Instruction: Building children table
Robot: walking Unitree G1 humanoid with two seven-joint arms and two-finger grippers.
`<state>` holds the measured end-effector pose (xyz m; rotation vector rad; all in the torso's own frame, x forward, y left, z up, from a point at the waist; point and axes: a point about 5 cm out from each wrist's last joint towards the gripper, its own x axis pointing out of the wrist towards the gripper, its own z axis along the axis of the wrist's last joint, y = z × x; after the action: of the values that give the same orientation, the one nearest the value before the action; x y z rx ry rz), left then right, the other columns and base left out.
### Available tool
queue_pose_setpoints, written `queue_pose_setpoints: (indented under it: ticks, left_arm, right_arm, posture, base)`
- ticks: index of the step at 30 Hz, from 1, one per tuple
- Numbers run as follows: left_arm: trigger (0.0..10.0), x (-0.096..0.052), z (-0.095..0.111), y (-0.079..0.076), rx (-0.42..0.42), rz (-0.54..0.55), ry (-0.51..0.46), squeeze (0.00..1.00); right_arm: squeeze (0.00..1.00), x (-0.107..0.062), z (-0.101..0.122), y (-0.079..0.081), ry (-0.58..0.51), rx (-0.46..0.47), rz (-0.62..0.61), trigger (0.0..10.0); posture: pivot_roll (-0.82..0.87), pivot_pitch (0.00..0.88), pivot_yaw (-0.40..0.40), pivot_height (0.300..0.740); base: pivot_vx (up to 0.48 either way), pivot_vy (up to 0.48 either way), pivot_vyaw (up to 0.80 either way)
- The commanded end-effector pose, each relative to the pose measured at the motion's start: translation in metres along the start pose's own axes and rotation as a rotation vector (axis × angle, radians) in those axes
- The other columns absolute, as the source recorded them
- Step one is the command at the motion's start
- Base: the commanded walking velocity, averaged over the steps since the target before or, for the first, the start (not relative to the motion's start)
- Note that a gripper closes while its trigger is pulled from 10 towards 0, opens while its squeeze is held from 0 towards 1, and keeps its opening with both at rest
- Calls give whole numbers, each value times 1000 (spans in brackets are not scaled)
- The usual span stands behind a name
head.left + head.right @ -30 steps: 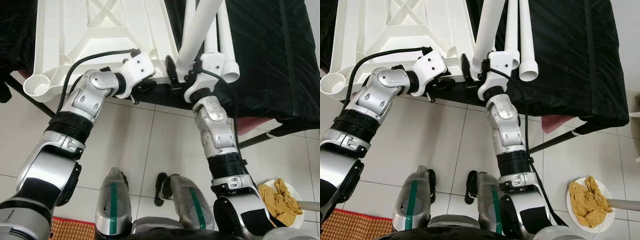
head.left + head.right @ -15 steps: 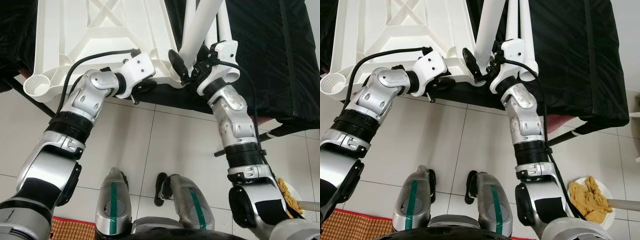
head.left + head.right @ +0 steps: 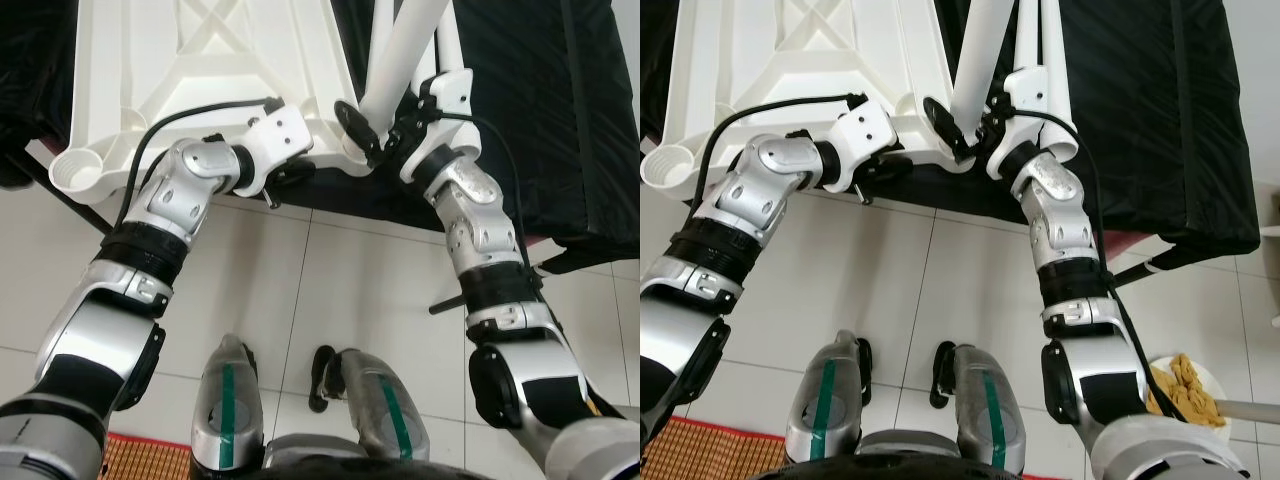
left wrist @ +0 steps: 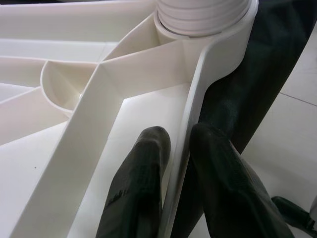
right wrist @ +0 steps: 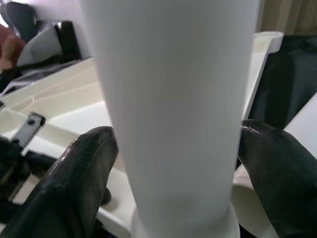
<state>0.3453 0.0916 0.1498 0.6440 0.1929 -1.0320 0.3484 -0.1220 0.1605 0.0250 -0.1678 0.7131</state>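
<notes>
Pinning the upturned tabletop [image 3: 200, 60] at 10 o'clock in the head view with the left gripper [image 4: 181, 148], closed down tight on the near rim [image 4: 198, 84], one finger inside the wall and one outside, no slack showing between pads and plastic. No shift there since a second ago: same wrist pose, same bite, tabletop square on the black cloth [image 3: 560, 120] as before. Empty socket [image 3: 78, 175] waiting at 9 o'clock on the near left corner.

Moving right to 12 o'clock: leg [image 3: 405, 50] clamped by the right gripper [image 3: 375, 135], fingers [image 5: 74, 183] spread wide round the tube, one on each side and touching it. Biggest change here. Over the last second, forearm swung out toward 3 o'clock and wrist rolled from under the leg to its side, with the grip kept throughout. Lower end of the leg now at the near right corner, and from the left wrist a ribbed white end can be made out sitting in that socket [image 4: 203, 20]. Judged from that, entered but maybe not pushed fully home; depth cannot be told.

Meaning for the task: first leg probably located, so next a firm push along its axis while the left side braces, then release. Risk of levering the tabletop if the push goes off-axis.

Farther right, at 1 o'clock, spare legs [image 3: 450, 40] lying on the cloth, untouched
</notes>
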Motion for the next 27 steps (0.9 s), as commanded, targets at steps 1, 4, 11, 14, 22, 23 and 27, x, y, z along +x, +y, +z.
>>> queue_pose_setpoints:
  ticks: [1, 4, 11, 14, 22, 23, 27]
  left_arm:
    - [10000, -2, 19, 11, 73, 58, -50, 0]
    - [10000, -3, 19, 12, 76, 61, -49, 0]
    - [10000, -3, 19, 12, 77, 63, -49, 0]
    - [10000, -2, 20, 12, 77, 64, -54, 0]
    - [10000, -1, 21, 12, 77, 62, -57, 0]
    - [10000, -1, 21, 12, 77, 62, -57, 0]
    - [10000, 0, 22, 12, 77, 56, -60, 0]
  right_arm:
    - [0, -2, -4, -1, 10, 3, 13, 10000]
    - [0, -1, -7, -3, 26, 4, 37, 10000]
    - [0, 0, -7, -7, 32, -11, 59, 10000]
    - [0, -1, -5, -10, 20, -4, 68, 10000]
    - [0, -1, -1, -15, -12, 19, 68, 10000]
    - [0, -1, -1, -15, -12, 19, 68, 10000]
    - [0, -1, -1, -17, -26, 32, 73, 4039]
  posture:
    - [69, 23, -60, 740]
    - [71, 24, -62, 740]
    - [71, 23, -62, 740]
    - [67, 24, -64, 740]
    - [59, 27, -59, 740]
    - [59, 27, -59, 740]
    - [55, 26, -57, 740]
  base:
    - [0, 0, 0]
    - [0, 0, 0]
    - [0, 0, 0]
    - [0, 0, 0]
    - [0, 0, 0]
    - [0, 0, 0]
    - [0, 0, 0]
